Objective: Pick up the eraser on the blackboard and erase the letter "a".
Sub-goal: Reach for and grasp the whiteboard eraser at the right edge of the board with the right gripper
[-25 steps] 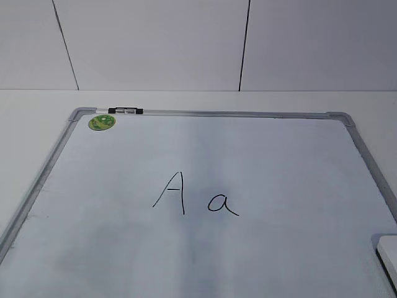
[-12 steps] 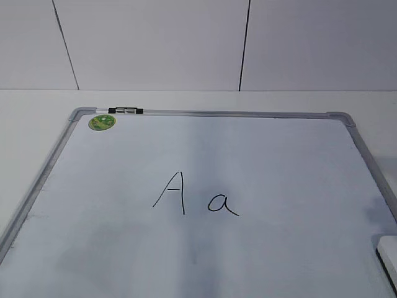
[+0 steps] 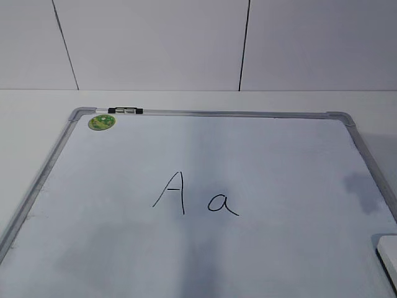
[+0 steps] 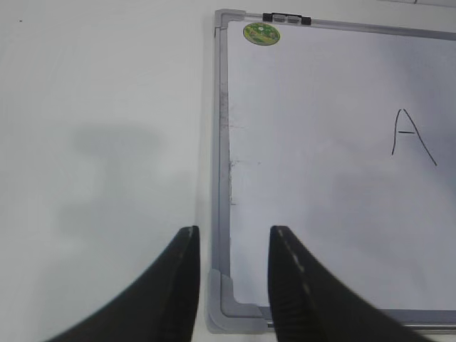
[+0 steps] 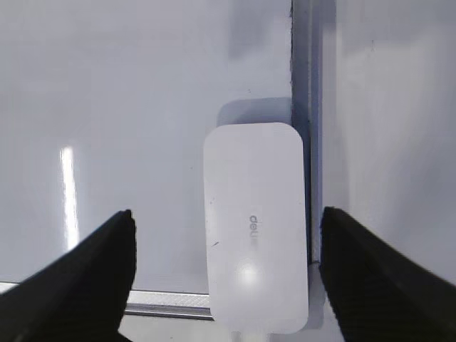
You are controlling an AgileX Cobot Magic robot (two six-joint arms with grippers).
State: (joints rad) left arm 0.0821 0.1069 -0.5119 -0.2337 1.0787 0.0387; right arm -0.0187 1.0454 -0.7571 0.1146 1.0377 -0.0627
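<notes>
The blackboard [image 3: 279, 161] is a white board with a grey frame, lying flat. A capital "A" [image 3: 170, 192] and the letter "a" [image 3: 222, 203] are drawn at its middle. The eraser [image 5: 255, 224], a white rounded block, lies at the board's near right corner against the frame; only its edge shows in the exterior view [image 3: 389, 248]. My right gripper [image 5: 226, 235] is open, above the eraser, with a finger on each side and not touching it. My left gripper [image 4: 234, 239] is open and empty over the board's near left corner [image 4: 224, 306]. Neither gripper shows in the exterior view.
A green round sticker [image 3: 102, 121] and a small black-and-silver clip [image 3: 124, 110] sit at the board's far left corner. White table [image 4: 100, 142] surrounds the board. A white panelled wall [image 3: 186, 43] stands behind.
A shadow on the board's right side has moved up and inward along the right frame. The letters and the board have not moved.
</notes>
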